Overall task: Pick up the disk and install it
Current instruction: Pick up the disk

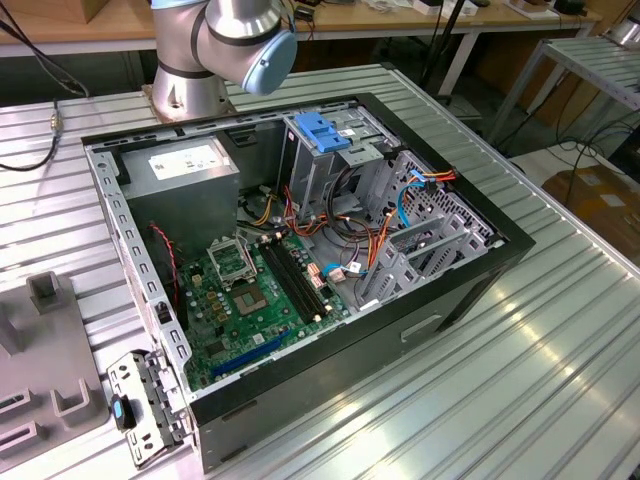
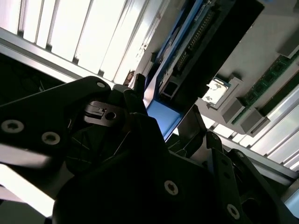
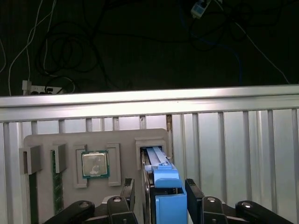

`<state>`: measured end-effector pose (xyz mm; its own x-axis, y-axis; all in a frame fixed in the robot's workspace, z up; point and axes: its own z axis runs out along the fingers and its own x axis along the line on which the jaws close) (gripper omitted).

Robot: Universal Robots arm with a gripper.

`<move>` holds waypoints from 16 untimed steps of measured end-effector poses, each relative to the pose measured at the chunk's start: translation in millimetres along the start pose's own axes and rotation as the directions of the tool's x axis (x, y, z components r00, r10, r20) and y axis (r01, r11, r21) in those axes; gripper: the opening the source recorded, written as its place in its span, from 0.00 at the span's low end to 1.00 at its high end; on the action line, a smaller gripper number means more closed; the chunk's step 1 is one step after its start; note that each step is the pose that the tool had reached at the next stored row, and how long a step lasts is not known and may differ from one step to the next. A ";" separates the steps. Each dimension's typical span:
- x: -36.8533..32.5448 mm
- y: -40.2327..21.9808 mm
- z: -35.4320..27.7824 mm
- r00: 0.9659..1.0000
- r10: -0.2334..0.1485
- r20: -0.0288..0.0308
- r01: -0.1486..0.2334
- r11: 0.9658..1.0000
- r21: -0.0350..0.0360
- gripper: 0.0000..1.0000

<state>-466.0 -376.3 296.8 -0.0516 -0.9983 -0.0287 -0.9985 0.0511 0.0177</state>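
Found the disk (image 3: 164,175) standing on edge in a slot of the grey fixture plate (image 3: 65,139), blue carrier end toward the wrist; parked upright, probably to leave both flat faces open to a side grasp. Located the gripper (image 3: 160,187) astride it in the first wrist view, lined up along the slot. Cannot tell whether clamped on or merely flanking. Logged a processor chip (image 3: 95,164) and a memory stick (image 3: 55,182) in neighbouring recesses, each pocketed, presumably to fix position. In the exterior view, noted the computer case (image 1: 450,300) lying open-side-up on the slatted table (image 1: 560,380), likely for access from above. Also noted a blue-handled bracket (image 1: 322,132) seated atop the drive cage (image 1: 350,170).
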 end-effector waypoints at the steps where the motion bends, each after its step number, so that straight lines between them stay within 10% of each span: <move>1: -0.1 0.0 0.1 1.000 0.000 0.000 0.000 1.000 0.000 0.55; 16: -1.6 0.1 0.3 1.000 0.000 0.000 0.000 1.000 0.000 0.47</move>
<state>-466.0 -374.7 296.6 -0.0514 -0.9983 -0.0288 -0.9986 0.0509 0.0174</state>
